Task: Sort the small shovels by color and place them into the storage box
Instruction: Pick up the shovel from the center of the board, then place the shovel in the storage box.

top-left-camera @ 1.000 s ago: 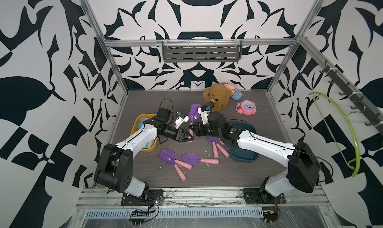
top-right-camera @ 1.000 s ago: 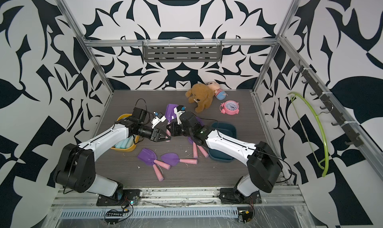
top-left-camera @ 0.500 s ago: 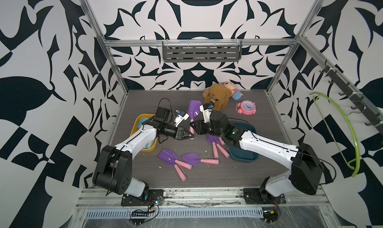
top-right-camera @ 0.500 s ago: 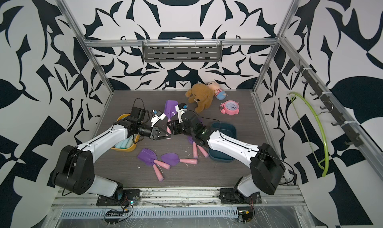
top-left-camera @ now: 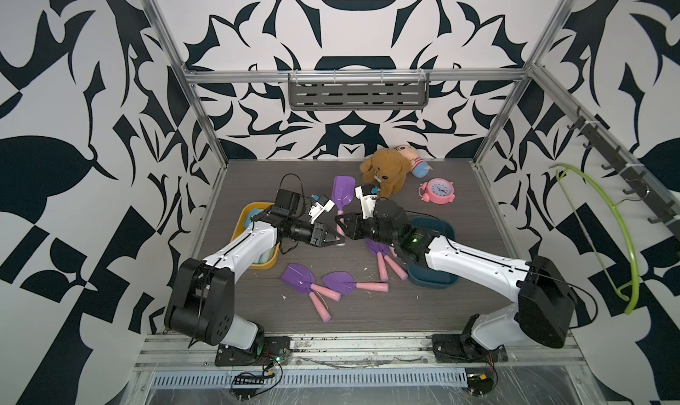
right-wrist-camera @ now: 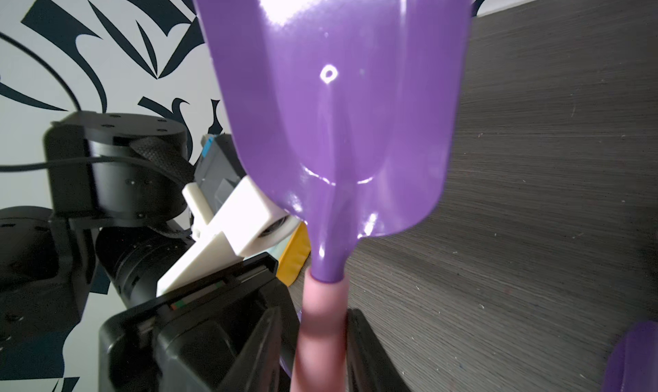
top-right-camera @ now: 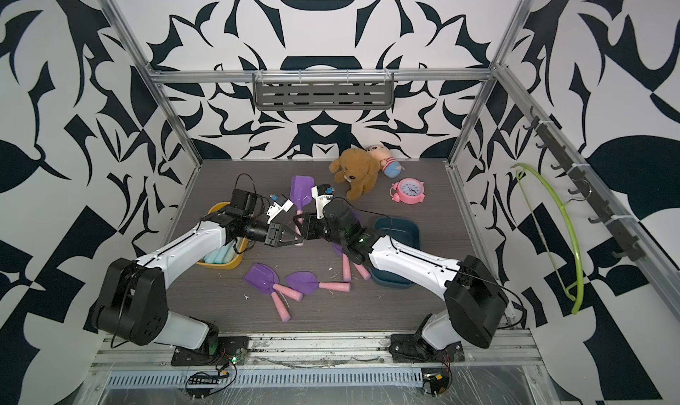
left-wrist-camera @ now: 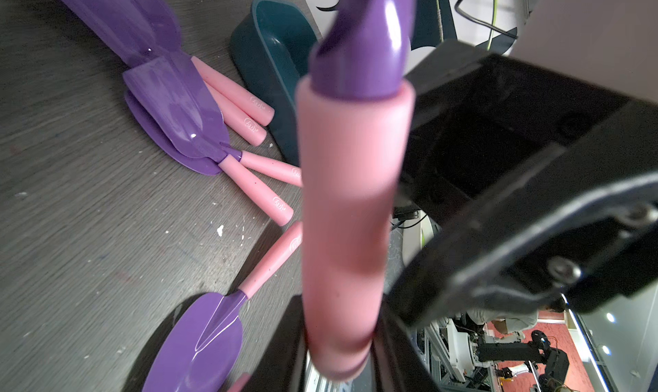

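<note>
From where I stand, the two arms meet nose to nose over the middle of the table (top-left-camera: 368, 311). One purple shovel (top-left-camera: 343, 194) (top-right-camera: 302, 191) is caught between them, up off the surface. Its long axis runs front to back. The purple blade points toward the back wall and the pink handle comes back toward the front rail (how steeply it tips upward I cannot judge). The hollow of the blade faces the right wrist camera (right-wrist-camera: 338, 105).

The left gripper (top-left-camera: 341, 240) (top-right-camera: 298, 240) is clamped on the butt end of the handle, and the left wrist view shows the pink shaft rising straight out from between its fingers (left-wrist-camera: 391, 354). The right gripper (top-left-camera: 337, 221) (top-right-camera: 296, 221) sits just beyond it, further up the handle toward the blade, with one jaw on each side. I cannot tell whether it is pressing or slack.

The yellow box (top-left-camera: 243, 219) lies under the left arm with light blue shovels (top-right-camera: 220, 254) lying in it. The dark teal box (top-left-camera: 434, 283) lies beneath the right forearm. Loose purple shovels (top-left-camera: 340, 282) lie flat near the front, and four more lie just beside the teal box. A teddy bear (top-left-camera: 386, 171) and a pink alarm clock (top-left-camera: 438, 190) are at the back.
</note>
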You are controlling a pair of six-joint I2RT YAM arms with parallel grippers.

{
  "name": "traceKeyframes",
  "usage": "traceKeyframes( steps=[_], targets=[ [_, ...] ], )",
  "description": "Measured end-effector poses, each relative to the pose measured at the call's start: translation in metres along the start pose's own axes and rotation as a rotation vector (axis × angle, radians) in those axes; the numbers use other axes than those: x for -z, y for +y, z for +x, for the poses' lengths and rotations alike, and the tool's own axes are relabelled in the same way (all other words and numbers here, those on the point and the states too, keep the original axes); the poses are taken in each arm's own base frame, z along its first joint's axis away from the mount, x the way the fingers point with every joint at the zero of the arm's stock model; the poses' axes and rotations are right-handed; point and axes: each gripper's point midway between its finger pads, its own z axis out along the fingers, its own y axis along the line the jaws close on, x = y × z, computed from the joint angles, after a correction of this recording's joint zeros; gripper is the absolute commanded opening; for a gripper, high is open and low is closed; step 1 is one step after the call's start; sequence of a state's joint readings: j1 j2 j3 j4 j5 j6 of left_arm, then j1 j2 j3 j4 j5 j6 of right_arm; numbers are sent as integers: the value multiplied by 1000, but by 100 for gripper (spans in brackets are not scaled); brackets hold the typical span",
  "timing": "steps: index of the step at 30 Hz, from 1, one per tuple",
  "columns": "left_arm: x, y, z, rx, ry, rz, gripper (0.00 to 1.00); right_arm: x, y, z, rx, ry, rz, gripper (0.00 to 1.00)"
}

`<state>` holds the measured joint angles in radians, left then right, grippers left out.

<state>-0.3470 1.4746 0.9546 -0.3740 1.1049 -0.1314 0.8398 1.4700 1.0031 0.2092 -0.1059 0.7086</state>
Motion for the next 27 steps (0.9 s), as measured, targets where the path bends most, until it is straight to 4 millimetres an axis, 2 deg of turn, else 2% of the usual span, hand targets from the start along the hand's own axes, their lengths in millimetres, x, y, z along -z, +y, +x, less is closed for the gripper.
traceKeyframes(
  steps=[5, 7, 9, 12, 15, 18, 21, 24, 27],
  targets=[
    [-1, -1, 2, 4, 3, 15, 7, -5, -3, 3, -11, 9, 6, 21],
    [-1, -1, 3, 0, 3, 22, 11, -5, -3, 3, -28, 9, 7, 11],
    [-1, -2, 3, -4, 2, 26, 23, -5, -2, 2, -24, 9, 5, 5],
    [0, -2, 2, -12, -1, 20, 50, -5, -2, 2, -18, 12, 10, 0],
    [1, -1, 4, -29, 5, -7, 64, -2, -10, 4, 16, 47, 63, 0],
    [4, 1, -2, -65, 10, -63, 68, 8, -27, 7, 62, 114, 153, 0],
    [5, 0, -18, -135, 14, -122, 71, 32, -55, 1, 91, 184, 267, 0],
    [-3, 2, -38, -224, 31, -192, 73, 68, -95, -10, 73, 224, 390, 0],
    [-28, 1, -54, -314, 76, -230, 74, 108, -137, -14, 22, 267, 518, 0]
  ],
)
